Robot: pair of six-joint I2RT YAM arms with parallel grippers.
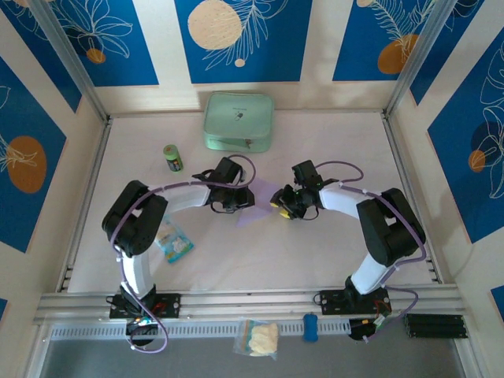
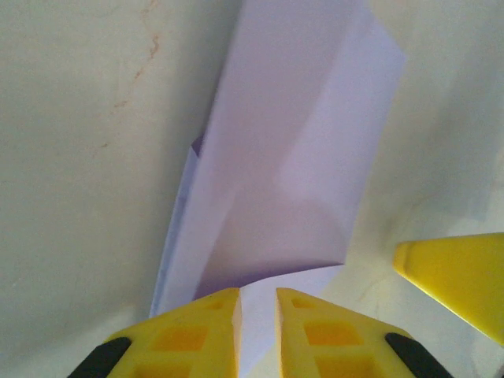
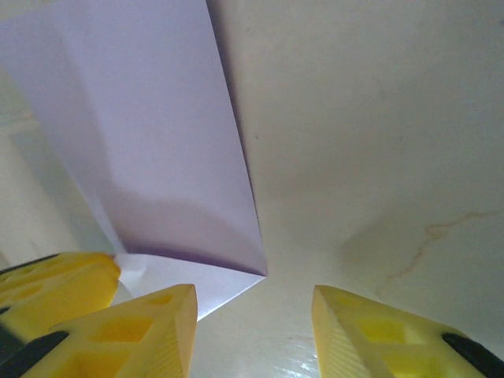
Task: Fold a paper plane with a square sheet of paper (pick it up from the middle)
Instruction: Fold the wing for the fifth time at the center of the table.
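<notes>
The square sheet of paper [image 1: 264, 194], lavender and partly folded with creases, lies mid-table between my two grippers. In the left wrist view the paper [image 2: 291, 142] rises as a creased flap, and its lower layer runs under my left gripper [image 2: 257, 295], whose jaws stand only a narrow gap apart over it. My right gripper [image 3: 253, 295] is open, with bare table between its fingers and a corner of the paper [image 3: 150, 142] just beside its left finger. From above, the left gripper [image 1: 246, 197] and right gripper [image 1: 278, 203] face each other across the sheet.
A mint-green pouch [image 1: 239, 120] lies at the back of the table, with a small green can [image 1: 173, 158] to its left. A blue-and-white snack packet [image 1: 174, 242] lies beside the left arm. Another packet [image 1: 258, 337] rests on the front rail.
</notes>
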